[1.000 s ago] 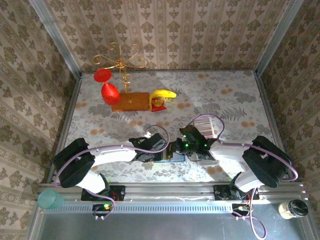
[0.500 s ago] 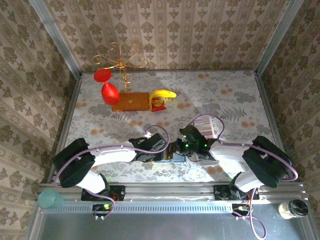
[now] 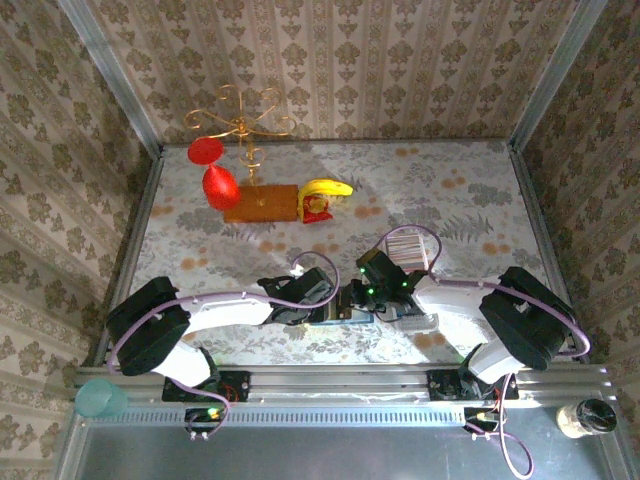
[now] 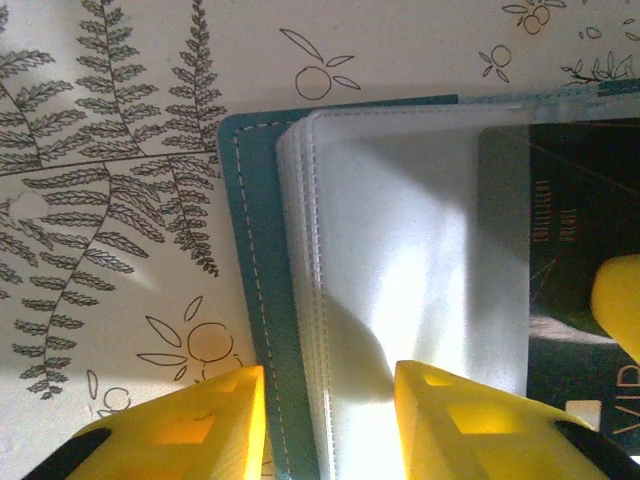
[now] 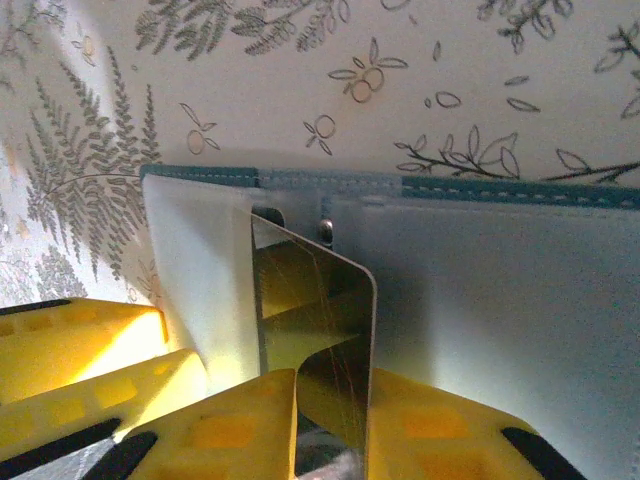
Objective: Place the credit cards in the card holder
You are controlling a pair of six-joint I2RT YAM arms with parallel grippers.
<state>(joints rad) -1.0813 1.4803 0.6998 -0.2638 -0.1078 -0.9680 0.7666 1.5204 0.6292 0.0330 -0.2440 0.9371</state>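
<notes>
- Card holder (image 3: pixel 345 313) lay open at the counter's (image 3: pixel 470 190) 6 o'clock.
- Left tool (image 4: pixel 330 430) stood parted, straddling its teal edge.
- Right tool (image 5: pixel 332 410) flanked a shiny credit card (image 5: pixel 310 300) standing in a sleeve; grip unclear.

Left gripper (image 4: pixel 330 395) and right gripper (image 5: pixel 330 410) close in on the card holder (image 4: pixel 255 250) from both sides. The credit cards (image 3: pixel 408 248) lie just behind the right arm. The glass stand (image 3: pixel 245 150) and banana (image 3: pixel 328 187) block the far left, while the table's (image 3: pixel 470 190) far right lies bare
</notes>
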